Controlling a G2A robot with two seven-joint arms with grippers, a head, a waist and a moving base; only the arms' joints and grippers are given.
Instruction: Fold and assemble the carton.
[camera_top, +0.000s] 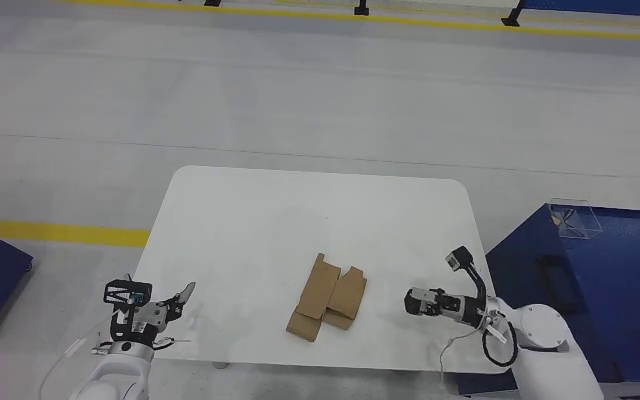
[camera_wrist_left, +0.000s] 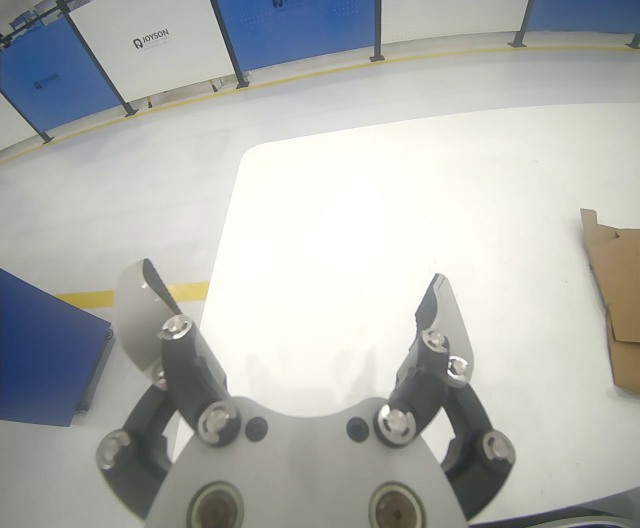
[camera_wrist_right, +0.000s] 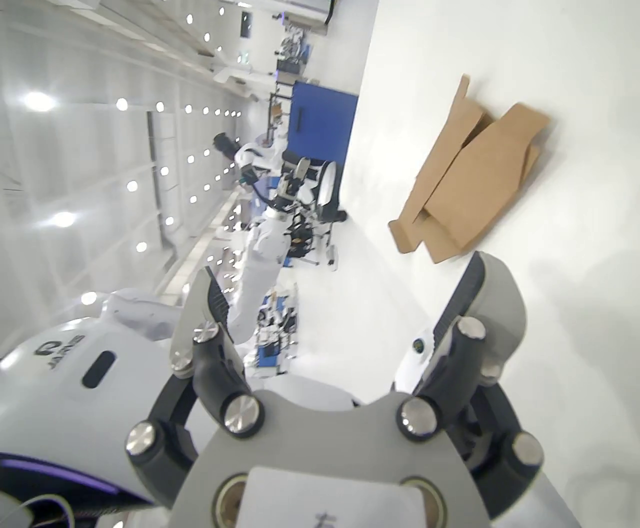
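The flattened carton lies on the white table near its front edge; the left gripper hangs released and empty at the front left corner; the right gripper, likewise spread, sits near the carton, apart from it.

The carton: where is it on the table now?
Top view: the carton lies flat near the table's robot-side edge, between the left gripper and right gripper.

We count one flat carton on one tabletop, and two hands flanking the carton: left hand, right hand.
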